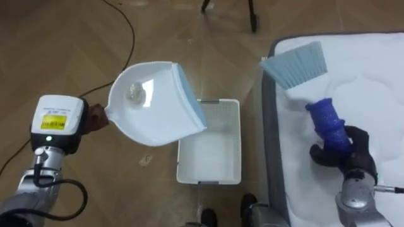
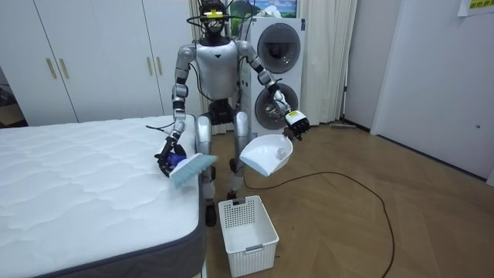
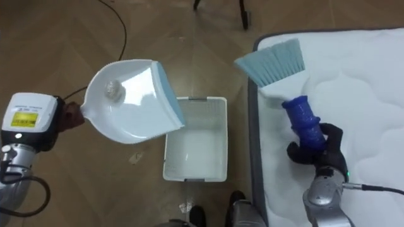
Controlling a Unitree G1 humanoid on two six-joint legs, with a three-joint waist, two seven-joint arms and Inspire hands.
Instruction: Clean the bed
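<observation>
You are holding the dustpan (image 1: 154,104) in the left hand (image 1: 96,116), fingers curling round its handle at centre left of the frame. It is hanging tilted over the upper left rim of the white basket (image 1: 235,145), with a small pale clump (image 1: 134,93) lying in it. The basket is sitting on the wood floor (image 1: 63,50), just beside the bed (image 1: 379,82) at the right. Your right hand (image 1: 360,145) is wrapping its fingers round the brush (image 1: 295,65), bristles pointing over the mattress corner. In the room view, a washer (image 2: 278,50) and wardrobes (image 2: 85,54) are standing behind the robot.
</observation>
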